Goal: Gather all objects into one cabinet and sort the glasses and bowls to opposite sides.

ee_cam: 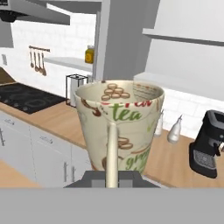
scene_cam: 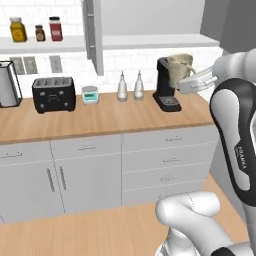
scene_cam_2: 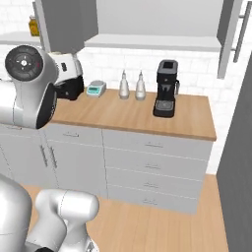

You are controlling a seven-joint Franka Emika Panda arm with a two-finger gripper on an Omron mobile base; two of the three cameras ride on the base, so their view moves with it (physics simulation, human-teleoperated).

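Note:
My gripper is shut on a beige speckled mug and holds it in the air, up beside the coffee machine. In the hand view the mug stands upright and very close. It has brown and green "tea" print, and its handle faces the camera over the gripper. The open wall cabinet with its pale shelf board and grey back wall hangs above the counter, higher than the mug; its board looks bare. The brown bowl, the orange cup and the second mug are out of view.
On the wooden counter stand a black coffee machine, two white bottles, a small scale, a black toaster and a paper towel roll in a black holder. An open cabinet door juts out beside the jar shelf.

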